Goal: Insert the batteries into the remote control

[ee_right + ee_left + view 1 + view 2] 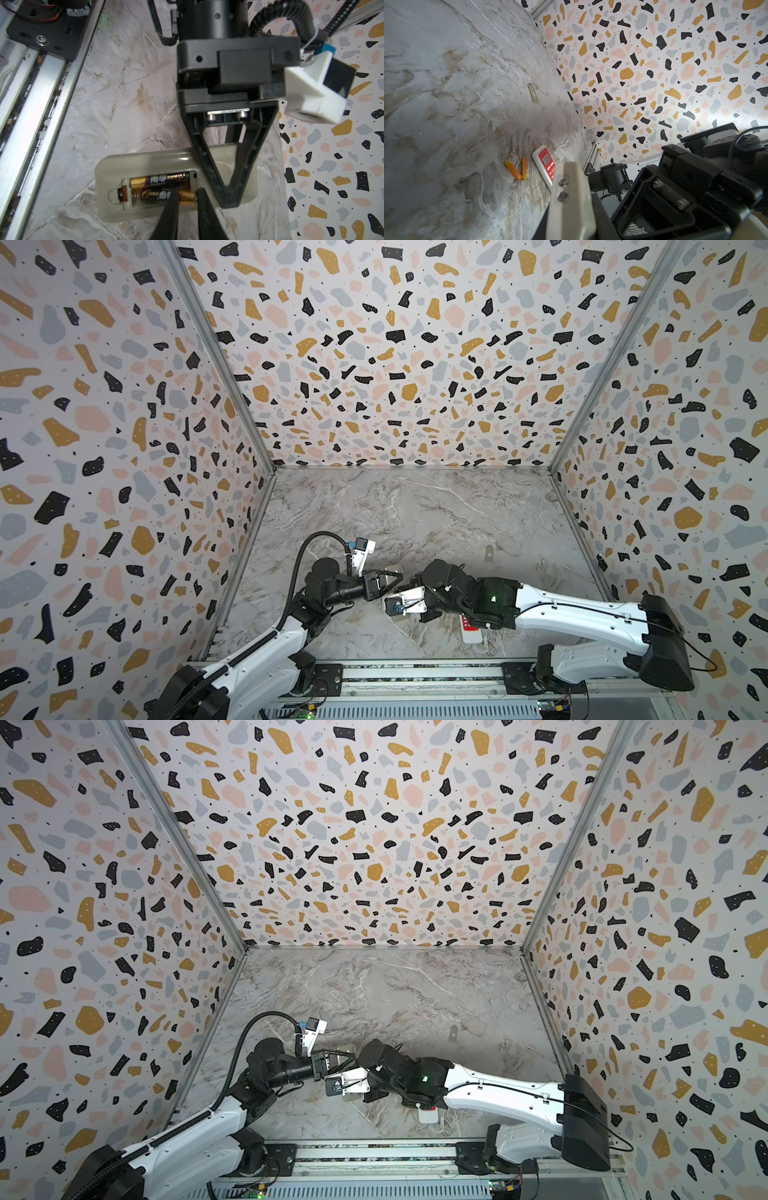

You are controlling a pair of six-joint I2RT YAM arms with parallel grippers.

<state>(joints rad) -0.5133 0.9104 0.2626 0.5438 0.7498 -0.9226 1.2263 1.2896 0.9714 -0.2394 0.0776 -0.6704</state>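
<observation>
Count: two arms, two grippers, two remotes, four batteries, one loose cover.

In both top views the left arm (257,651) rises from the lower left and the right arm (582,614) from the lower right. They meet low in the frame, just left of centre, above the marble table (415,510). The beige remote (395,571) shows between them.

The right wrist view shows this remote back up, its compartment open. Two slim black cylinders with printed labels lie in it side by side, head to tail. The far black battery (166,179) has its gold end pointing away from the left gripper (228,199). The near black battery (155,195) has its gold end pointing toward that gripper. The left gripper is clamped on the remote's end, beyond the compartment. The right gripper (188,192) has its jaws a little apart. Its tips straddle the near battery's gold end, and I cannot tell whether they touch it.

Further right in the top views, the red remote (471,630) pokes out from under the right arm, lower centre. In the left wrist view it lies face up on the table. The nearer orange battery (524,168) lies just beside it and the farther orange battery (513,169) lies beyond. Two of their ends almost meet in a V.

Rightmost, at mid-height, the grey cover (489,553) lies alone on the table.
</observation>
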